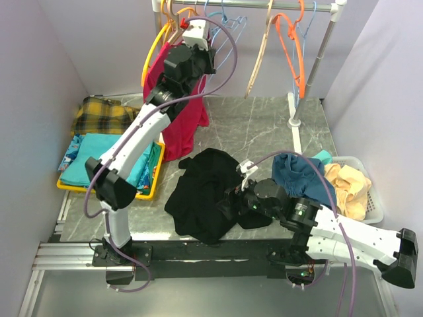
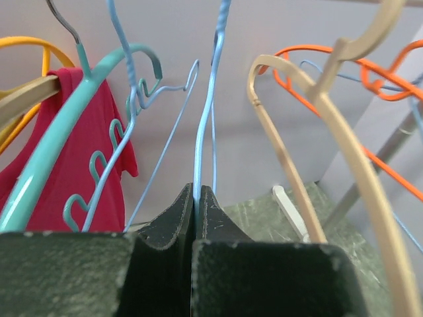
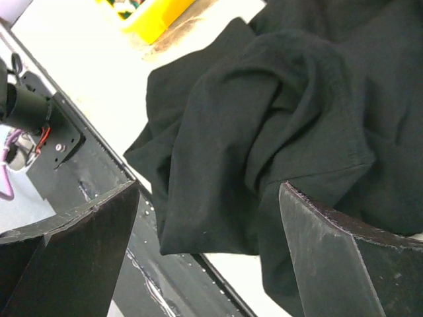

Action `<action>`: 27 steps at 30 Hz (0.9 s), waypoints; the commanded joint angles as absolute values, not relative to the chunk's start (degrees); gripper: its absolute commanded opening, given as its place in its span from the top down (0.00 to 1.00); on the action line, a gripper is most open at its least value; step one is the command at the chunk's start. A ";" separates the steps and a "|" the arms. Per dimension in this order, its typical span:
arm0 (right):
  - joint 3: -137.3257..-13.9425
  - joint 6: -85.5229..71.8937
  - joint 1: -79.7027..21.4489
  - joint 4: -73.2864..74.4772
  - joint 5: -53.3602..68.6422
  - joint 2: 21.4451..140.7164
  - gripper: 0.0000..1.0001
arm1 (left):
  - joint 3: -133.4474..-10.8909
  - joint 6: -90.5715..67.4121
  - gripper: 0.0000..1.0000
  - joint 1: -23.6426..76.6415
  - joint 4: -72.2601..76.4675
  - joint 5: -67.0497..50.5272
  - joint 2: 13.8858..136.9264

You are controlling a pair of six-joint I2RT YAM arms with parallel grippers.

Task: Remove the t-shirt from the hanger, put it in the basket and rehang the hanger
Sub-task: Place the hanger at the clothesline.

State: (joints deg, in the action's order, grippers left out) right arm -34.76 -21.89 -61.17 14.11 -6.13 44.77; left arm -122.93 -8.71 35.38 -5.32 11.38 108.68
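Left gripper [image 2: 196, 198] is pinching the blue hanger [image 2: 206, 132] while the right gripper [image 3: 208, 211] is hanging spread over the black shirt [image 3: 277, 99] heaped near the table's [image 1: 264, 125] front edge, and we are expecting a finger [image 3: 330, 257] snagging cloth could drag it off.

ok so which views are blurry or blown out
Left wrist: the left pincer is soft at close range, the blue hanger it clamps sharper. Right wrist: the table glares to white beside the black t-shirt, whose folds show. Top external: even light, sharp.
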 commanded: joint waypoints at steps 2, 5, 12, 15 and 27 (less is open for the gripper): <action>-32.70 -24.17 -62.84 8.70 -5.62 45.17 0.05 | -129.46 -9.40 0.99 34.28 -0.44 9.06 113.10; -32.34 -24.08 -63.28 8.17 -5.36 45.96 0.05 | -132.09 -10.54 0.99 33.32 -0.61 8.70 115.57; -32.52 -23.91 -63.90 7.65 -5.45 47.72 0.05 | -128.24 -12.22 0.99 32.25 -0.35 8.79 115.58; -32.96 -24.26 -64.07 8.34 -4.58 49.65 0.04 | -124.90 -12.13 0.79 32.26 0.88 8.44 113.56; -36.29 -28.65 -66.44 12.65 -16.77 55.98 0.01 | -111.85 -7.21 0.14 33.40 3.94 7.12 98.37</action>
State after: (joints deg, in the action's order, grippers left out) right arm -32.71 -26.63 -65.34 11.73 -9.34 54.83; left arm -120.16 -10.35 32.27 -2.90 8.34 111.13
